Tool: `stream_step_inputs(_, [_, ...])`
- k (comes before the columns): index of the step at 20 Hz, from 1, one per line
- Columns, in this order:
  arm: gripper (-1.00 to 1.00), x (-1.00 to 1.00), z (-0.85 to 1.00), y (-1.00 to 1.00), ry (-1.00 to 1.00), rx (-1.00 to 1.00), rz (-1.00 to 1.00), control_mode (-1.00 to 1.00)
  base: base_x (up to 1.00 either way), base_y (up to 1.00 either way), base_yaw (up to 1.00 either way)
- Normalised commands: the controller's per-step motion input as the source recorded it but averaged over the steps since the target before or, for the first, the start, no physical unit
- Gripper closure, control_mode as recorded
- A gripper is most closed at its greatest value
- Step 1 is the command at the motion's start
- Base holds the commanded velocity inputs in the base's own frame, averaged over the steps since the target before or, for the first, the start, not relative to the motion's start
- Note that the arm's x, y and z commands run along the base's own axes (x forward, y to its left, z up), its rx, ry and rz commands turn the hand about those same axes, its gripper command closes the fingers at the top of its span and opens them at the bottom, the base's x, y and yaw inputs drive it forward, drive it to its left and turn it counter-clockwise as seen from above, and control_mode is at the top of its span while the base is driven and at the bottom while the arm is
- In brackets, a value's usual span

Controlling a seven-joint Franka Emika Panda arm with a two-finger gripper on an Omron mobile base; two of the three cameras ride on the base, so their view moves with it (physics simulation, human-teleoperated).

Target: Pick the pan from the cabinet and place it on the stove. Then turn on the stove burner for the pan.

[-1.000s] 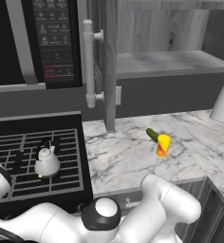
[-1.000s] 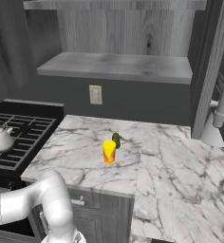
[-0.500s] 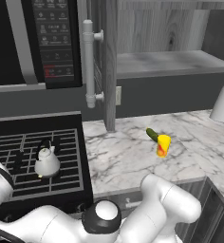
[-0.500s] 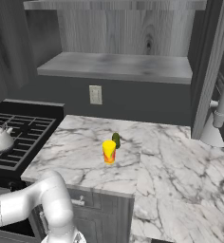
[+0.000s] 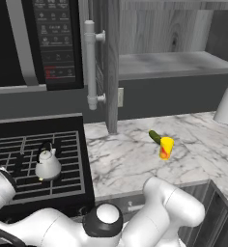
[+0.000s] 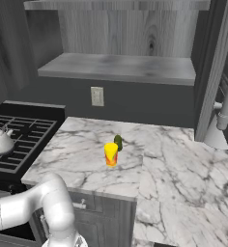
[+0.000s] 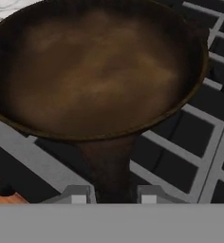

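Stove (image 5: 19, 149) left of marble desk (image 5: 135, 164), white kettle (image 5: 47, 164) on grates. Cabinet (image 5: 108, 62) door open above. Pan (image 7: 95, 66) over stove grates in hand view; claw (image 7: 111, 195) clamped on pan handle. Yellow-red item and green cucumber (image 5: 164, 144) on desk.

The pan (image 7: 99, 71) at the upper centre of the hand view looks like matt, mottled dark-brown metal. The stove (image 5: 19, 159) grates at lower left are dull grey iron. The counter (image 6: 183, 164) is polished veined marble; the cabinet (image 6: 130, 29) is grey wood-grain.
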Motion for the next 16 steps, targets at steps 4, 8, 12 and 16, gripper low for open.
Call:
stream_step_inputs(4, [1.00, 0.08, -0.37, 0.00, 0.09, 0.00, 0.00, -1.00, 0.00, 0.00, 0.00])
stream_step_inputs(8, [1.00, 0.02, -0.46, 0.00, 0.09, 0.00, 0.00, -1.00, 0.00, 0.00, 0.00])
stream_step_inputs(12, [1.00, 0.01, -0.43, 0.00, 0.10, 0.00, 0.00, -1.00, 0.00, 0.00, 0.00])
stream_step_inputs(16, [-1.00, 0.03, -0.31, 0.00, 0.08, 0.00, 0.00, -1.00, 0.00, 0.00, 0.00])
